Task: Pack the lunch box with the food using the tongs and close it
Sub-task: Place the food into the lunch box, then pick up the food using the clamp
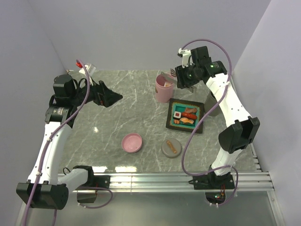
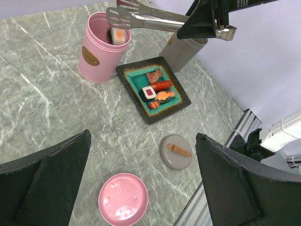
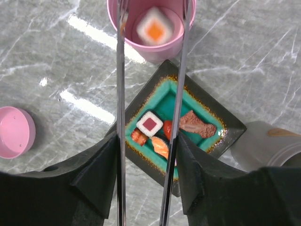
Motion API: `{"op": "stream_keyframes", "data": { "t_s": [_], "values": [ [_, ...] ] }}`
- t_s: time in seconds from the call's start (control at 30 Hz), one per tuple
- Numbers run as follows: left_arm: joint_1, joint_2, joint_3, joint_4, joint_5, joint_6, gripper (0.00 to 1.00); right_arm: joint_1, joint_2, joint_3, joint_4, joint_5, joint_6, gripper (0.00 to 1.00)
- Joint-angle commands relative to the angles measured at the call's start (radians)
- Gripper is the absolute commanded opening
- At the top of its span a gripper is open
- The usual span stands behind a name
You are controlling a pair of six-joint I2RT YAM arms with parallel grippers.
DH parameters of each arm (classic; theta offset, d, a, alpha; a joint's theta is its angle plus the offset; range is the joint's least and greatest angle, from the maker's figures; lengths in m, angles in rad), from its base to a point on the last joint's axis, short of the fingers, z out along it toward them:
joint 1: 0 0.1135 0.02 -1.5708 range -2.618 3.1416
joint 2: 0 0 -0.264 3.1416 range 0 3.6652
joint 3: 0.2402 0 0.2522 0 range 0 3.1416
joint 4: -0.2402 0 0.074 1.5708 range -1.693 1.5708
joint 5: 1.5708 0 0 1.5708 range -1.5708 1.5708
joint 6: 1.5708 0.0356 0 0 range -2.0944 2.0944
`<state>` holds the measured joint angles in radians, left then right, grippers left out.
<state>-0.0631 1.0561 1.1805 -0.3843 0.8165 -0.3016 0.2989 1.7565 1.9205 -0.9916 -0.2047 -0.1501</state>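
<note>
My right gripper (image 3: 146, 141) is half open on the silver tongs (image 3: 121, 70) and holds them over the pink lunch box (image 3: 150, 52). The tongs' arms stand apart. A white roll with an orange centre (image 3: 156, 29) lies blurred in the box's mouth, touching neither arm. In the left wrist view the same piece (image 2: 119, 35) sits at the rim of the lunch box (image 2: 99, 52), under the tongs (image 2: 150, 19). More of the food (image 3: 155, 127) lies on the black tray (image 3: 221, 117). High over the left of the table, my left gripper (image 2: 143, 136) hangs open and holds nothing.
A pink lid (image 1: 132, 142) and a grey lid (image 1: 171, 149) with a brown handle lie near the front. A grey container (image 1: 212, 103) stands to the right of the tray (image 1: 186, 116), under my right arm. A metal rail runs along the near edge.
</note>
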Motion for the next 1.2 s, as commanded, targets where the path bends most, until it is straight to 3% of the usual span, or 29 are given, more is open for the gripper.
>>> {"op": "stream_keyframes", "data": {
  "t_s": [0.0, 0.27, 0.53, 0.67, 0.93, 1.17],
  "values": [
    [0.009, -0.007, 0.041, 0.024, 0.039, -0.022, 0.99, 0.006, -0.022, 0.029, 0.054, -0.007, -0.003, 0.57],
    [0.02, -0.013, 0.037, 0.015, 0.075, -0.002, 0.99, 0.005, -0.107, 0.017, 0.001, -0.029, -0.023, 0.59],
    [0.023, -0.016, 0.054, 0.028, 0.104, 0.018, 0.99, 0.002, -0.42, -0.319, -0.015, 0.039, -0.111, 0.59],
    [0.023, -0.018, 0.074, 0.025, 0.095, 0.024, 0.99, 0.003, -0.494, -0.423, -0.044, 0.044, -0.126, 0.59],
    [0.023, -0.038, 0.057, 0.027, 0.099, 0.024, 1.0, 0.003, -0.513, -0.672, 0.002, 0.018, -0.129, 0.59],
    [0.025, -0.053, 0.042, 0.036, 0.104, 0.016, 0.99, 0.002, -0.463, -0.742, 0.071, 0.039, -0.12, 0.59]
  ]
}}
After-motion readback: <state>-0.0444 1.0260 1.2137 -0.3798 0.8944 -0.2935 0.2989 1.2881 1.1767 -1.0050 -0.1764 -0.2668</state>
